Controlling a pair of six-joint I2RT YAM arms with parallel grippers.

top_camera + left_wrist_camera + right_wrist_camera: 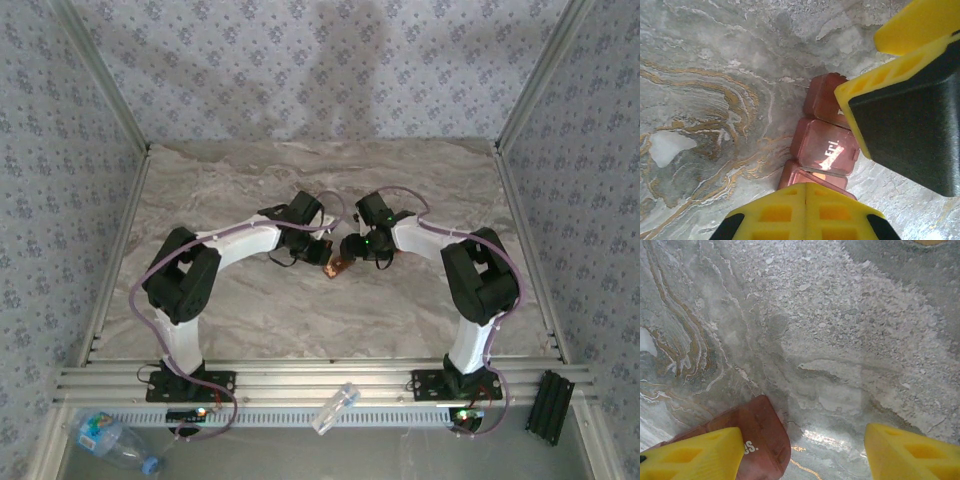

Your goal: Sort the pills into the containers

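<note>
step: I think opening the box, no pills in yet | red pill box (821, 100) lies on worktop (705, 75) between both arms | left end effector (805, 212) closed, holds nothing, tip over box end | right end effector (802, 455) open, one finger over box | next: likely push Fri lid (827, 150) up gently, keep box from sliding

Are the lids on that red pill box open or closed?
Both: on the pill box, the end lid next to Fri is open, the other lids in view lie flat.
</note>
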